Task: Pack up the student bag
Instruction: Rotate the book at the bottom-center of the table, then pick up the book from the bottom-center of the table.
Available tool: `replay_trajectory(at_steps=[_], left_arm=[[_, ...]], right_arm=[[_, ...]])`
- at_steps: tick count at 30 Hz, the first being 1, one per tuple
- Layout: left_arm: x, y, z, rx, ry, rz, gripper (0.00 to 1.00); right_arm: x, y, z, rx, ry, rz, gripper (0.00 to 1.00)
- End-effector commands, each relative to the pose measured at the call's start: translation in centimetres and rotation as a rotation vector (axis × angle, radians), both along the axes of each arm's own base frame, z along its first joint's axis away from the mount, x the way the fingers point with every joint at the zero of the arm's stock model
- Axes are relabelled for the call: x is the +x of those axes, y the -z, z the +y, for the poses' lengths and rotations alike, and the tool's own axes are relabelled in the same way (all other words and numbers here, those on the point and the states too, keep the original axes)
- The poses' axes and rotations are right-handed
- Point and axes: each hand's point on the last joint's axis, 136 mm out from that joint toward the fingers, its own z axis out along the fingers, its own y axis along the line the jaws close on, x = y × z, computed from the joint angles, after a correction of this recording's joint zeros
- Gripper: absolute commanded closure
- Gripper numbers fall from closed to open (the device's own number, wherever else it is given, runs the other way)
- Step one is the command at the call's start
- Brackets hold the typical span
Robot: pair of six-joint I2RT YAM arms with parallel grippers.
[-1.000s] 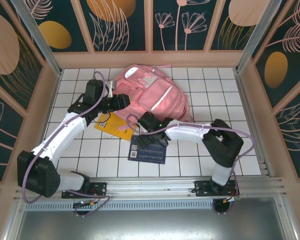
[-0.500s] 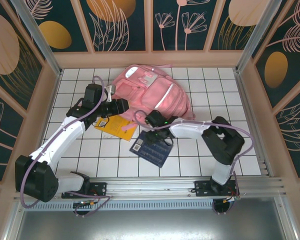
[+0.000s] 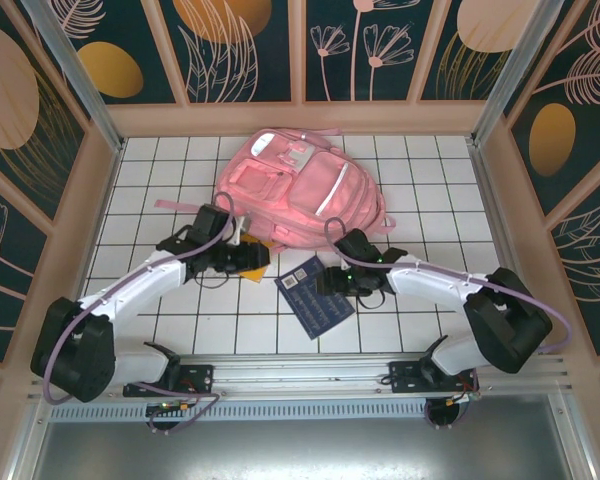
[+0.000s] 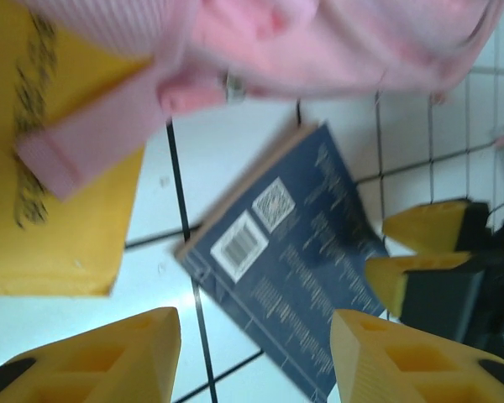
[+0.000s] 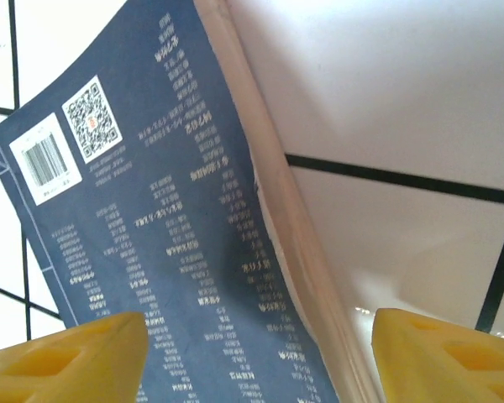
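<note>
Packing has, in my judgement, barely begun. The student bag (image 3: 300, 185) lies flat on the tiled table (image 3: 430, 170) toward the far side, front pockets up. No opening ready to take contents can be made out. Two flat items lie outside it. A yellow flat item (image 4: 59, 210) sits partly tucked under the bag's near edge, with a pink strap (image 4: 92, 143) across it. A dark blue book (image 3: 315, 295) lies back cover up on the tiles, just near of the bag and apart from it. Both items remain to be loaded, so nearly all the work is outstanding.

The left gripper (image 3: 252, 262) hangs low between the yellow item and the book, jaws apart and empty. In the left wrist view the bag's near edge runs just beyond the fingertips (image 4: 92, 353), not touching them.

The right gripper (image 3: 330, 283) is at the book's right-hand edge. Its jaws are spread, one finger over the cover and one over bare tile, with the page edge between them. No grip is made. The bag's near right corner is just beyond this gripper.
</note>
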Motion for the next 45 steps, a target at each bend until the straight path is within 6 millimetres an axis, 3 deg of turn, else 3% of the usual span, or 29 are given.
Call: replay_trajectory(at_steps=[1, 10, 17, 24, 35, 45], left_arm=[[-1.0, 1.3, -1.5, -0.046, 0.024, 0.049, 0.49], [-2.7, 4.9, -3.5, -0.059, 0.070, 0.185, 0.48], [-3.1, 7.2, -2.7, 0.030, 0.056, 0.217, 0.48], [-4.2, 9.3, -1.2, 0.110, 0.036, 0.266, 0.48], [-3.4, 9.0, -2.9, 0.031, 0.041, 0.270, 0.49], [-3.8, 9.4, -2.9, 0.024, 0.049, 0.285, 0.49]], right_arm=[[-1.0, 0.2, 0.1, 0.059, 0.015, 0.058, 0.32], [-0.2, 0.5, -1.2, 0.011, 0.055, 0.006, 0.34], [-2.3, 0.7, 1.6, 0.113, -0.052, 0.086, 0.38], [-3.5, 0.7, 2.9, 0.208, -0.081, 0.148, 0.43], [-3.2, 0.8, 4.8, 0.312, -0.097, 0.216, 0.45], [-2.7, -1.8, 5.4, 0.351, -0.113, 0.184, 0.62]])
